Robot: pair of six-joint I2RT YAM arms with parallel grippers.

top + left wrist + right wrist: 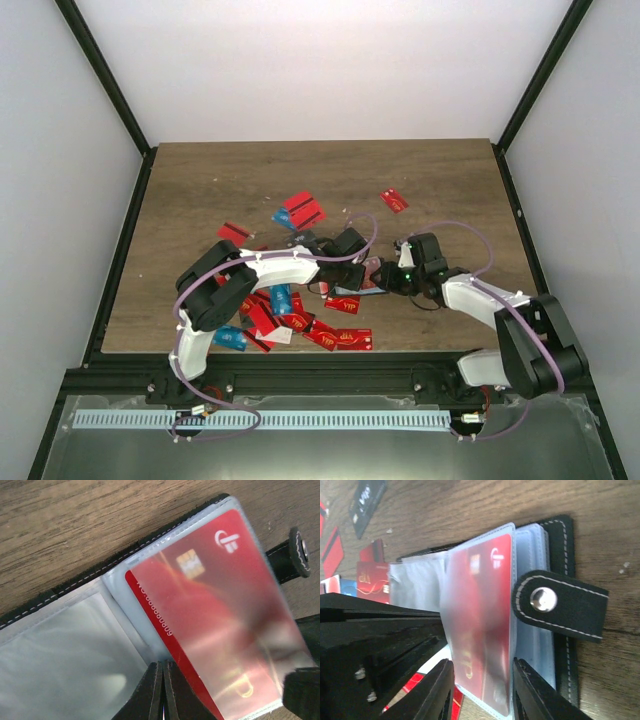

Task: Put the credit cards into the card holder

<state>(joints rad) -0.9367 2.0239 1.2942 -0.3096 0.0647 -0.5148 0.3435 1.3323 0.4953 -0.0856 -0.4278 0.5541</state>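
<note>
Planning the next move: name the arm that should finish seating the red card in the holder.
Right. The right gripper is part open around the sleeved red card, not gripping it. The left gripper, shut, appears to rest on the open card holder and looks needed to steady it.

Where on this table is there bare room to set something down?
The far strip of table between the back wall and the farthest red cards is bare, as is the far right corner. Crowded: the near-left card pile and the card holder, where the left gripper and right gripper meet.
</note>
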